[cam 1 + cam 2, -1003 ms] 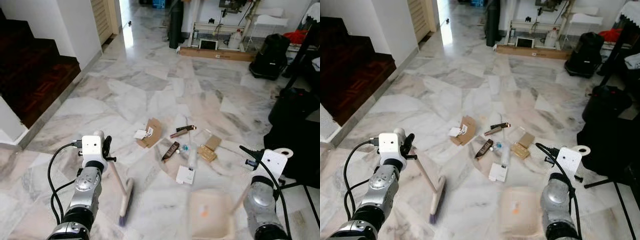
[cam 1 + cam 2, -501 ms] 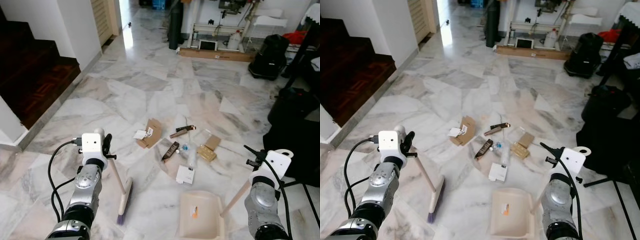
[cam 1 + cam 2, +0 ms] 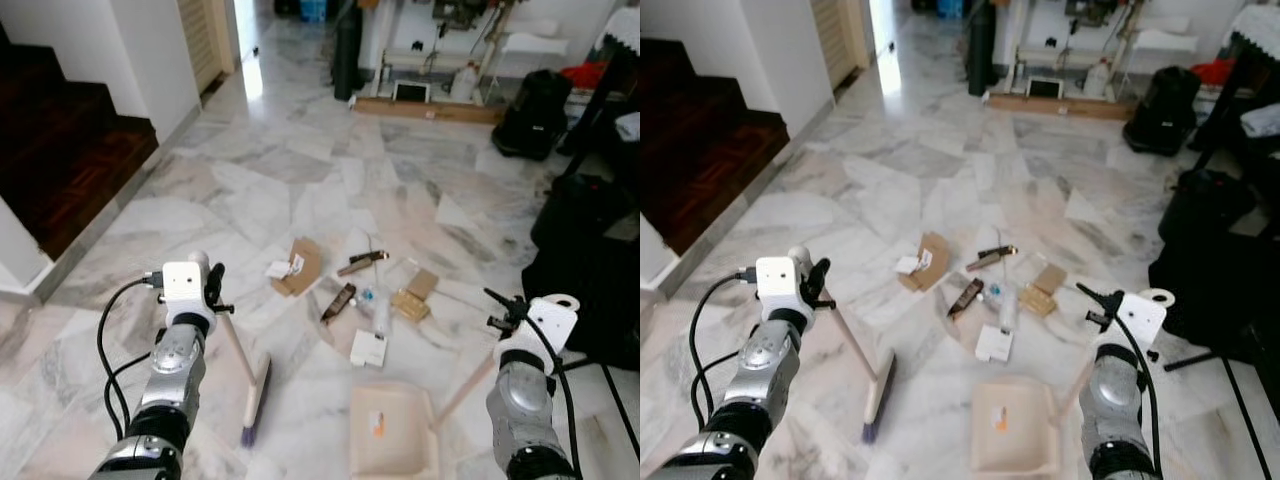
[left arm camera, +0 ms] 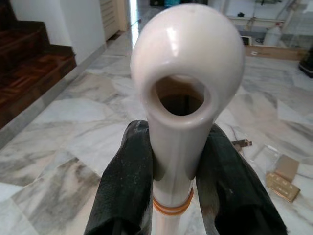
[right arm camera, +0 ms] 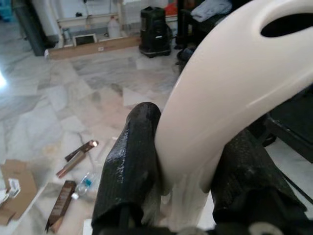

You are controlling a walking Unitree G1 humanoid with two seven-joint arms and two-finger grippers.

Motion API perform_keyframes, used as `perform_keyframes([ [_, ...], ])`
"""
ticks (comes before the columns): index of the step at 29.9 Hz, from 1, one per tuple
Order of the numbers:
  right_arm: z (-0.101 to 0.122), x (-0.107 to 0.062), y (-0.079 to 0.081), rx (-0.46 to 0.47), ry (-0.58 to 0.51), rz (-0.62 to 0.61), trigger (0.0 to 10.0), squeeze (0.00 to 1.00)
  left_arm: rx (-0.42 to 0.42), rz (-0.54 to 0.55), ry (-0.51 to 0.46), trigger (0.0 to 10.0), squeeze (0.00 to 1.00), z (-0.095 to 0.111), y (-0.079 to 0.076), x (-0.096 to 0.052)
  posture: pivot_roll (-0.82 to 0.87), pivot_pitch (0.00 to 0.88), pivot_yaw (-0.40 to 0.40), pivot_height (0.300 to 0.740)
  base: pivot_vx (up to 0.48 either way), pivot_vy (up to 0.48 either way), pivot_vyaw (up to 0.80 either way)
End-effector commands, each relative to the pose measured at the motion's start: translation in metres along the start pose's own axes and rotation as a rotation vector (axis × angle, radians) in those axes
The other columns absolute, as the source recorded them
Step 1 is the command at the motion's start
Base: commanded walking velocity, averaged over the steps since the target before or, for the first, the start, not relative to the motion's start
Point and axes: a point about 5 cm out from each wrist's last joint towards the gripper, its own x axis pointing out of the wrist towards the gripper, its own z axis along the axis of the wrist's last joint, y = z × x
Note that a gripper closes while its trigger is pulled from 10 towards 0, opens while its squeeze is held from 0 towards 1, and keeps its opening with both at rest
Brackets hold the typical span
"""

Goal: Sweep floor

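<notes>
While the robot stands on the marble floor [image 3: 250, 190], the left end effector [image 4: 182, 186] is clenched on the cream handle of the broom [image 3: 247, 378], its black fingers [image 4: 124, 186] pressing the shaft from both sides just below the rounded, holed tip. The broom's shaft slants down from the left wrist to the brush head, which rests on the floor ahead of the robot's left side.

The right end effector [image 5: 188, 181] is clenched on the cream handle of the dustpan [image 3: 392, 430]. The pan lies flat on the floor in front of the right arm, with a small orange scrap inside it.

Litter lies scattered just beyond the pan: a white card [image 3: 369, 349], a brown wrapper [image 3: 340, 302], a torn cardboard piece [image 3: 300, 266], a tan box [image 3: 410, 305] and a clear plastic bottle [image 3: 383, 312]. The broom head sits near this litter, apart from it.

A dark wooden staircase [image 3: 70, 150] rises at the left. Black bags [image 3: 580, 220] stand at the right.
</notes>
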Motion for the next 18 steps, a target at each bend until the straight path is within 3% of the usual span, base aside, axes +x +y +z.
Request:
perform_keyframes([
  [1, 0.0071, 0.0031, -0.0003, -0.004, -0.04, -0.001, 10.0, 0.0, -0.006, -0.002, -0.033, 10.0, 0.0, 0.0094, -0.0006, 0.0049, -0.09, 0.0, -0.005, 0.74, 0.0, 0.0, 0.0],
  [5, 0.0055, 0.0031, 0.0005, 0.012, -0.022, -0.002, 10.0, 0.0, -0.006, -0.004, -0.033, 10.0, 0.0, 0.0093, -0.0012, 0.0048, -0.09, 0.0, -0.005, 0.74, 0.061, 0.0, 0.0],
  [7, 0.0057, 0.0035, 0.0022, 0.054, -0.015, 0.005, 10.0, 0.0, -0.007, -0.005, -0.035, 10.0, 0.0, 0.0098, -0.0014, 0.0052, -0.09, 0.0, -0.004, 0.74, 0.242, 0.0, -0.7],
  [13, 0.0065, 0.004, 0.0013, 0.022, -0.023, 0.003, 10.0, 0.0, -0.008, -0.009, -0.037, 10.0, 0.0, 0.0105, -0.0028, 0.0056, -0.09, 0.0, -0.004, 0.74, 0.244, 0.0, -0.8],
  [18, 0.0072, 0.0036, 0.0039, 0.011, -0.033, 0.014, 10.0, 0.0, -0.009, -0.014, -0.036, 10.0, 0.0, 0.0103, -0.0041, 0.0058, -0.09, 0.0, -0.004, 0.74, 0.259, 0.0, 0.0],
])
